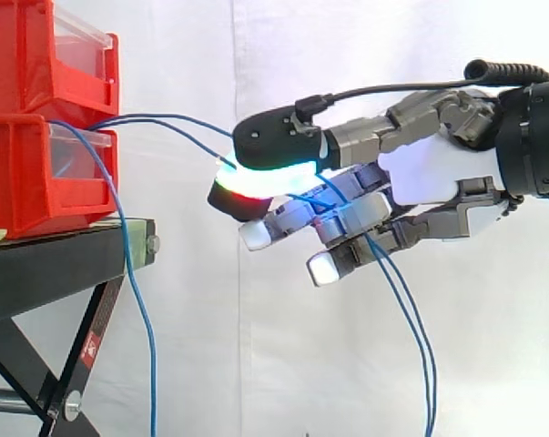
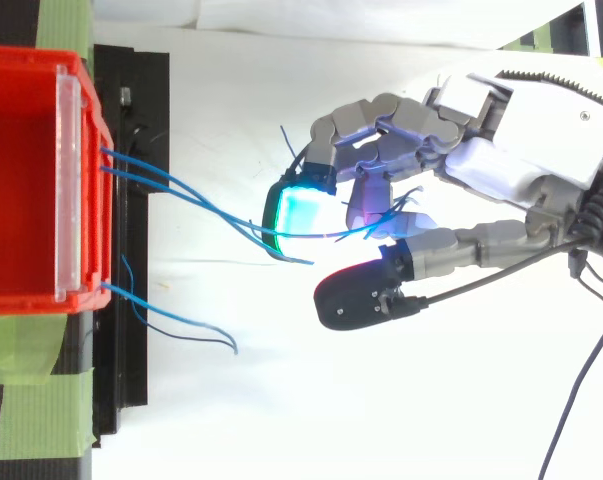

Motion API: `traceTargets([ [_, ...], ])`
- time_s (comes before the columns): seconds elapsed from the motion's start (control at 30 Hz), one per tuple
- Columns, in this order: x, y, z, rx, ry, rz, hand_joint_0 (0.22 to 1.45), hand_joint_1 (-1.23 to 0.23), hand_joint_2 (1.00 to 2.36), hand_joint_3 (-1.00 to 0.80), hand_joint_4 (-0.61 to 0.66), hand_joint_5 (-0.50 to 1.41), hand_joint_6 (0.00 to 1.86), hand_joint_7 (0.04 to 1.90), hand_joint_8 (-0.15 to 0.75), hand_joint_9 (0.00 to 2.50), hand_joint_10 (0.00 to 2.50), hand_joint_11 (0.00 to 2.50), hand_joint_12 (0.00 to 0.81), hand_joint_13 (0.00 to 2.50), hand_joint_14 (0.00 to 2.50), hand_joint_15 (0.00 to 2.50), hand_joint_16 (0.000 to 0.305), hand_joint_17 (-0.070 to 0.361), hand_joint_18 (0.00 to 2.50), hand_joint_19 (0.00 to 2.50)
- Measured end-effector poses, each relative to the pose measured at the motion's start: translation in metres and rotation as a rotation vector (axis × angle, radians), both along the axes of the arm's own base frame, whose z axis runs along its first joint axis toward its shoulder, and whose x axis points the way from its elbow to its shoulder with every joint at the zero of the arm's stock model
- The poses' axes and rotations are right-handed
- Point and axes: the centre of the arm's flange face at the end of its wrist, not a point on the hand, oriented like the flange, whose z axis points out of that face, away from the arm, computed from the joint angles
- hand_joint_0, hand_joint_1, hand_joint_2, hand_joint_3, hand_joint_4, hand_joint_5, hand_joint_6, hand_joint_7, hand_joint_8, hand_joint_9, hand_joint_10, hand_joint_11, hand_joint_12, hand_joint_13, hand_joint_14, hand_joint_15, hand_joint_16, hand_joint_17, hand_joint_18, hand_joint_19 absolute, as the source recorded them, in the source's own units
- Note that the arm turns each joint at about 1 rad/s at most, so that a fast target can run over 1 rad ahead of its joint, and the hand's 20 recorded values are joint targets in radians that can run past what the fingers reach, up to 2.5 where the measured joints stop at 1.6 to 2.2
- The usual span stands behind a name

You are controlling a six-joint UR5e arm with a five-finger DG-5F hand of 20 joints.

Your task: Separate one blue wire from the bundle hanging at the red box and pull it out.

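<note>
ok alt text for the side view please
A robot hand pinches blue wires stretched from stacked red bins on a black stand at left. Another blue wire hangs down past the stand.

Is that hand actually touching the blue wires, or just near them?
Touching. The side view shows the blue wires from the red box running in between the curled fingers of the hand and hanging out below it.

From above, the robot hand (image 2: 501,170) comes in from the right, its fingers curled round blue wires (image 2: 196,200) stretched from the red box (image 2: 21,180) across the black stand (image 2: 141,240). The loose wires (image 2: 181,325) trail free at the box's lower corner.
</note>
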Motion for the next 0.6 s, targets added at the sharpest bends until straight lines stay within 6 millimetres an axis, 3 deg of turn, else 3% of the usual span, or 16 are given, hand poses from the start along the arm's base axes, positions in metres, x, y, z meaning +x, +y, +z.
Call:
traceTargets([
  [0.2, 0.0001, 0.0004, 0.0001, 0.001, 0.000, 0.003, 0.68, -1.00, 1.00, -0.46, 0.16, -0.25, 0.82, 1.07, 0.273, 0.52, 0.02, 0.98, 0.312, 0.62, 1.24, 1.69, 0.047, 0.106, 0.58, 1.08],
  [0.3, 0.0001, 0.0003, 0.0001, 0.001, 0.000, 0.004, 0.59, -0.80, 1.00, -0.46, 0.18, -0.22, 0.81, 1.06, 0.300, 0.65, 0.02, 1.01, 0.316, 0.66, 1.31, 1.67, 0.044, 0.099, 0.58, 1.13],
  [0.43, 0.0001, 0.0004, 0.0000, 0.001, 0.000, 0.004, 0.56, -0.64, 1.00, -0.45, 0.19, -0.20, 0.79, 1.06, 0.315, 0.73, 0.02, 1.01, 0.323, 0.68, 1.37, 1.59, 0.044, 0.098, 0.58, 1.15],
  [0.6, 0.0002, 0.0005, -0.0001, 0.001, 0.000, 0.004, 0.56, -0.53, 1.00, -0.44, 0.22, -0.18, 0.74, 1.12, 0.322, 0.78, 0.02, 1.03, 0.329, 0.70, 1.38, 1.58, 0.043, 0.097, 0.55, 1.21],
])
